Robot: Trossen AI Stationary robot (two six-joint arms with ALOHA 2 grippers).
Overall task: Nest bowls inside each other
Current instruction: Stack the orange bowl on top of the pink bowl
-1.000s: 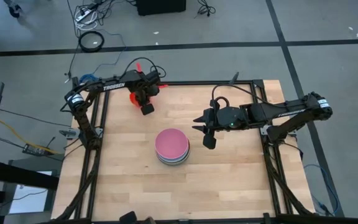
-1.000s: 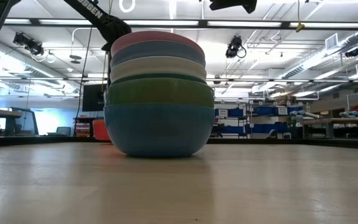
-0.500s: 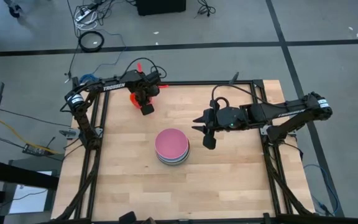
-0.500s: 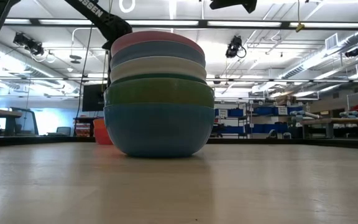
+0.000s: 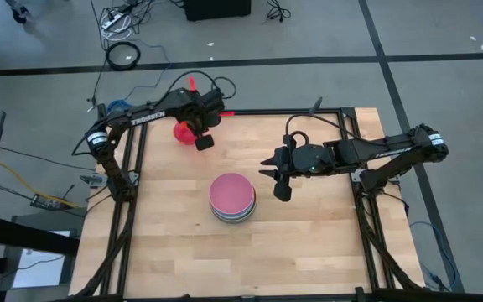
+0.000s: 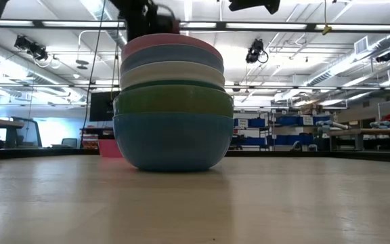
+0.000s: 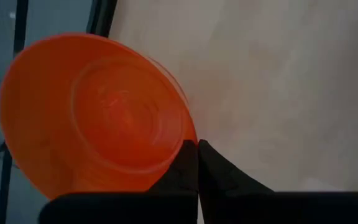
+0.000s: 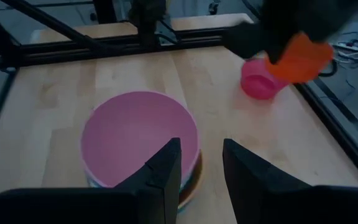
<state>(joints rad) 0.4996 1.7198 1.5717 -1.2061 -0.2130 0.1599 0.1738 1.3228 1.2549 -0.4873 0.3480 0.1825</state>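
Observation:
A stack of nested bowls (image 5: 231,198), pink on top, stands mid-table on its blue bottom bowl (image 6: 173,141). Near the far left corner my left gripper (image 7: 196,147) is shut on an orange bowl (image 7: 98,118), held above the table (image 8: 302,57). Just below and beside it, a red bowl (image 8: 258,81) rests on the wood (image 5: 181,130). My right gripper (image 8: 201,155) hovers open and empty to the right of the stack (image 5: 282,191). My left gripper pinches the orange bowl's rim (image 7: 185,134) between its two fingers, on the side nearest the wrist. The fingers come from above, pointing steeply down. The bowl is lifted clear of the table and hangs tilted below them.
Black frame rails (image 5: 132,168) run along the table's left, right and far edges. Bare wood lies in front of the stack (image 5: 241,260) and between the stack and the red bowl.
My left gripper, still shut, has risen and swung a little toward the table's right. It has lifted the orange bowl off the red bowl, which has stayed on the table. The orange bowl now hangs tilted.

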